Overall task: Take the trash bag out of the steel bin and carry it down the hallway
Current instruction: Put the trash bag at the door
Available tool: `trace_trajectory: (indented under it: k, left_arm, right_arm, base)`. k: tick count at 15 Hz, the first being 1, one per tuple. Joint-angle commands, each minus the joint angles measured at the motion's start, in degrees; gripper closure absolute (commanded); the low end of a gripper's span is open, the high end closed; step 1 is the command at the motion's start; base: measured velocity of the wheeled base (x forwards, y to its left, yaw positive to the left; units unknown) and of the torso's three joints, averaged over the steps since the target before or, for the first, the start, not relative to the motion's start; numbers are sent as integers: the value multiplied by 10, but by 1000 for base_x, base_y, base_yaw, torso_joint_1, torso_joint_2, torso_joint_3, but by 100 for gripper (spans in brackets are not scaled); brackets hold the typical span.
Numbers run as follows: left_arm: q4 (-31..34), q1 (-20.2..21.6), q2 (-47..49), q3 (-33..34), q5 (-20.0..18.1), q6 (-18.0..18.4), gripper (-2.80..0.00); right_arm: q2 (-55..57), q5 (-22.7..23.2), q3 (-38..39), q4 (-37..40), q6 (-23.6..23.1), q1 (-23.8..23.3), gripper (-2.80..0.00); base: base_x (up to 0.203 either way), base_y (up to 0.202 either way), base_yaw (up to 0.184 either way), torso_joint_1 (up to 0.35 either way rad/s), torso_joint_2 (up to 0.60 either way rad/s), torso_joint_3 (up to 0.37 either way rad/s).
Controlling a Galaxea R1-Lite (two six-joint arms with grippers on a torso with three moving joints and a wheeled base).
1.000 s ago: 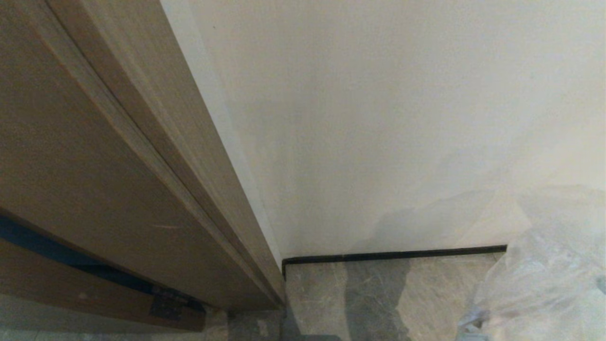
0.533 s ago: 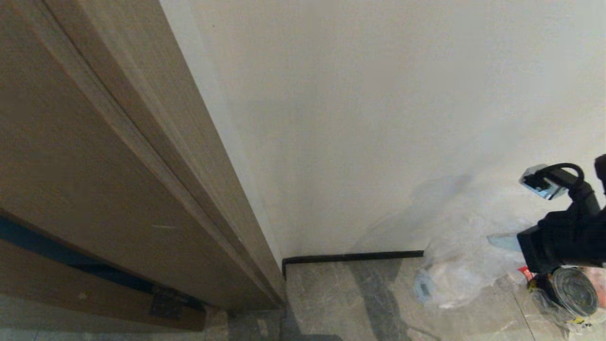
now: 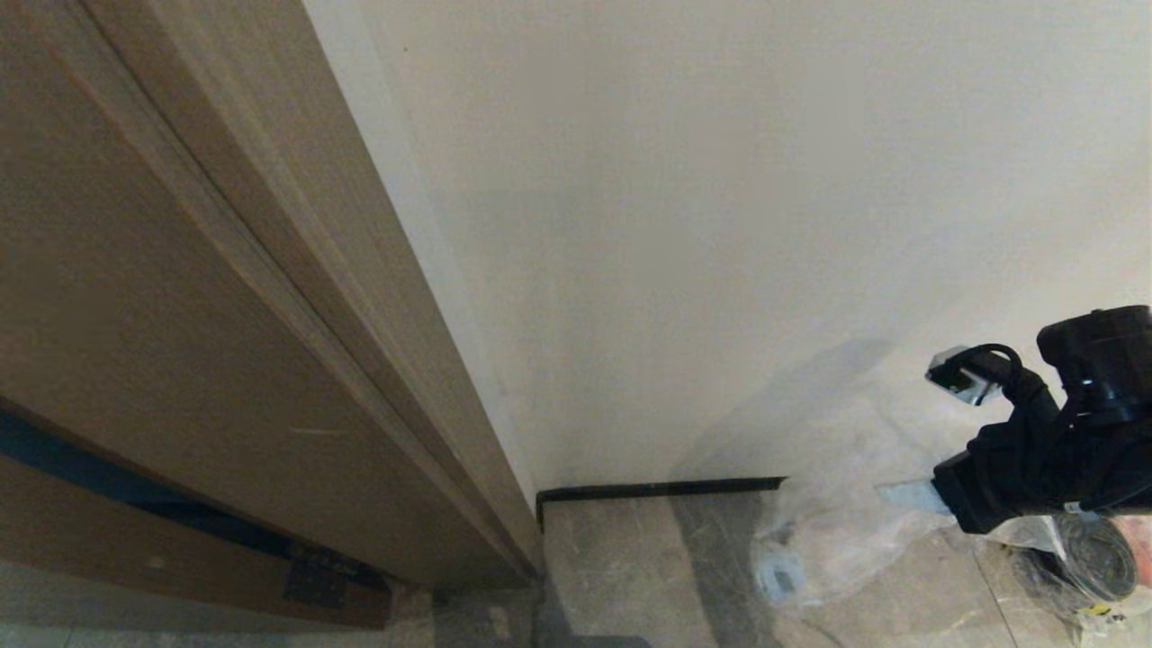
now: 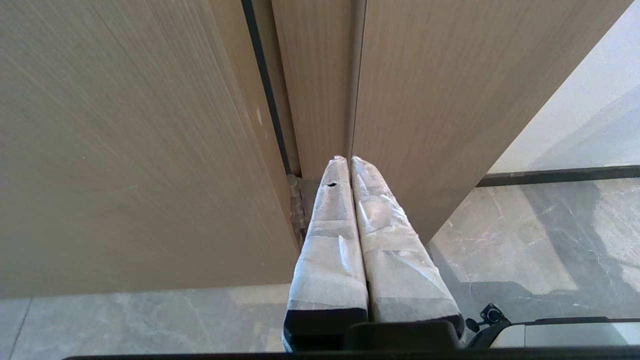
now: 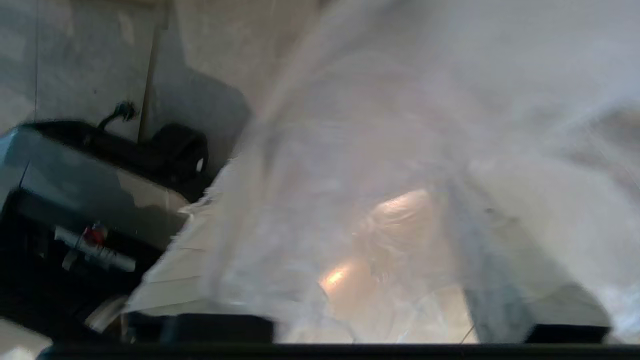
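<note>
Head view: one trash bag (image 3: 837, 549), floor-level.

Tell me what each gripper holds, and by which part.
Nothing is clamped. The left gripper is shut on nothing; the right gripper is open, with film of the trash bag loose between its fingers.

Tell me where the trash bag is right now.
In the head view the trash bag lies on the floor at lower right, against the white wall, under the right gripper.
</note>
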Motion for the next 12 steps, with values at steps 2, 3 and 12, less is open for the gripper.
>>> trace_trajectory:
  k: [2, 3, 12]
  left_arm:
    - [0, 0, -1, 0, 0, 0, 0]
    - [0, 0, 0, 0, 0, 0, 0]
    - [0, 0, 0, 0, 0, 0, 0]
  right_arm:
    - [3, 1, 21, 3, -1, 15, -280]
    - [4, 1, 25, 0, -1, 15, -280]
    - [2, 0, 30, -25, -1, 15, -280]
  base:
    - [0, 0, 0, 0, 0, 0]
    - [0, 0, 0, 0, 0, 0]
    - [0, 0, 0, 0, 0, 0]
